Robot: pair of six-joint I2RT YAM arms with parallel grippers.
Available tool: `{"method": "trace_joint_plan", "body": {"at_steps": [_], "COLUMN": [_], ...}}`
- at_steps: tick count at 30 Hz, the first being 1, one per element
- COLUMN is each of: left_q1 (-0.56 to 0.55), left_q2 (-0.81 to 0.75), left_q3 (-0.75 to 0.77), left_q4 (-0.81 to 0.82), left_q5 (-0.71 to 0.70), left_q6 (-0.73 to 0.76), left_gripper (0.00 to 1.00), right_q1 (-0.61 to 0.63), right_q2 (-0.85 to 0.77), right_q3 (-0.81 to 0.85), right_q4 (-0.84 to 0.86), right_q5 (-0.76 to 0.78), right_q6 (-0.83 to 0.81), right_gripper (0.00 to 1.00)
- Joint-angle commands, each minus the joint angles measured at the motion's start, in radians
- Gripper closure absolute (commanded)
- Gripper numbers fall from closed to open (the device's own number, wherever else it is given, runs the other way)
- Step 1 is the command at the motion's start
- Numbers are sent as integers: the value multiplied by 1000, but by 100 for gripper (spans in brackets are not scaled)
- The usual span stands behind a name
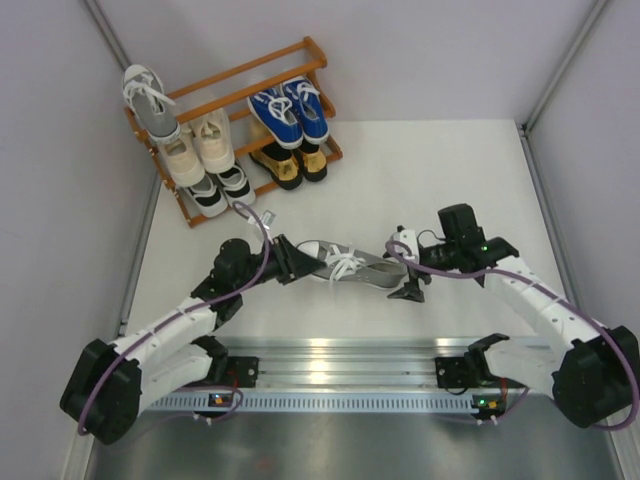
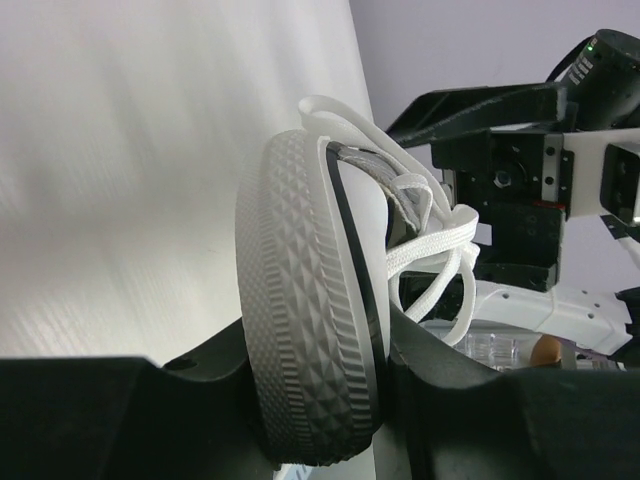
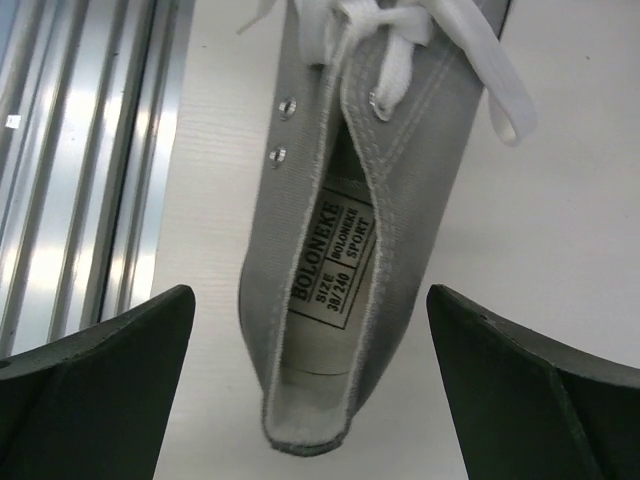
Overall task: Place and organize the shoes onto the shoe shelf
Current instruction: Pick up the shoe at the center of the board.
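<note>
A grey sneaker [image 1: 345, 265] with white laces is held above the white table between my two grippers. My left gripper [image 1: 298, 262] is shut on its toe; the left wrist view shows the toe's ribbed rubber cap [image 2: 300, 330] clamped between the jaws [image 2: 320, 410]. My right gripper [image 1: 405, 267] is open, with its fingers either side of the heel [image 3: 320, 400] and not touching it. The shoe shelf [image 1: 300, 62] stands at the back left. It holds the other grey sneaker [image 1: 150, 100], beige lace-ups [image 1: 195, 145], blue sneakers [image 1: 290, 112], gold loafers [image 1: 290, 165] and black-and-white sneakers [image 1: 222, 190].
A metal rail [image 1: 340, 362] runs along the near edge by the arm bases. Pale walls close in the left, back and right. The right arm [image 2: 520, 150] fills the far side of the left wrist view.
</note>
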Motion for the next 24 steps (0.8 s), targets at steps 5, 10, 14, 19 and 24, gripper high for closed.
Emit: {"method": "trace_joint_plan", "body": {"at_steps": [5,10,14,19,24], "left_q1": [3,2,2,2,3], "left_q2": [-85,-79,-64,-50,-42], "left_q3": [76,81,85,104,119], "left_q4": [176,176,176,176,176], "left_q5": [-12,-17,-20,-19,-13], "left_q6": [-93,-102,-108,-111,-114], "left_gripper": [100,100,100,100,100], "right_q1": [32,37,61,123,163], "right_q2": [8,11,24,62,105], "right_q3": [80,94,112,141,158], "right_q4": [172,160,146,115,109], "right_q5": [166,118,122,189,254], "right_q6": [240,235,234,212,222], "right_gripper": [1,1,1,0,1]}}
